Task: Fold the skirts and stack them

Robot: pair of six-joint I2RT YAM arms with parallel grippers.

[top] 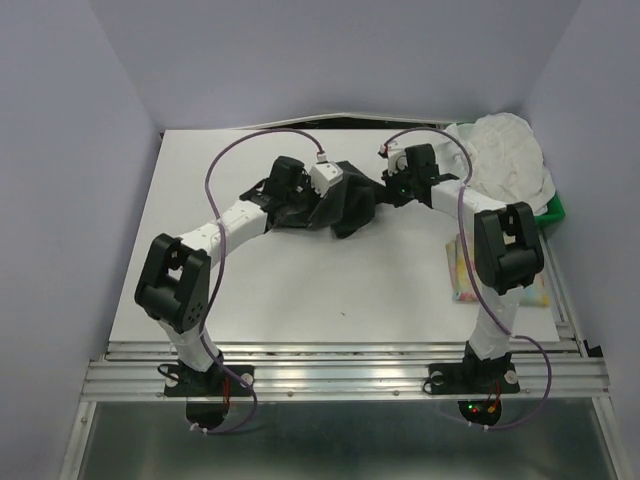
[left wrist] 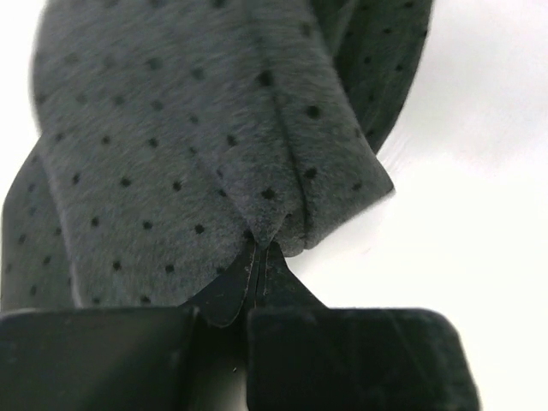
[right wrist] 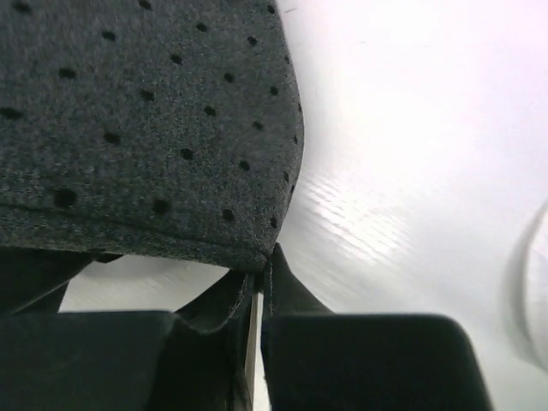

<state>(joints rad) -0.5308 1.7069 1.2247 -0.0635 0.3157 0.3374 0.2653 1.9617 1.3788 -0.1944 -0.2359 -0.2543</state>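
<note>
**Grippers Clamped on the Charcoal Skirt: Fold Grip Set**

Left gripper (left wrist: 259, 253): jaws closed, pinching a peaked fold of the charcoal skirt (left wrist: 171, 128) at the fingertips. Right gripper (right wrist: 265, 257): jaws closed on a hemmed edge of the same garment.

Position. The charcoal skirt sits at the far middle of the table (top: 330, 290), bunched between the two wrists, which face each other close together. Holding two separate points of one garment lets the arms spread the cloth and carry its edge as a single line. This reads as the start of a fold, since the garment is crumpled rather than flat.

Other garments. The white skirt (top: 510, 155) is heaped over the green tray (top: 553, 210) at the far right. The floral skirt (top: 462, 272) lies near the right edge of the table, partly behind the right arm. Whether it is folded cannot be told.

Caution. Both holds are shallow, at the fingertips only, so a brisk pull may slip the cloth free.
</note>
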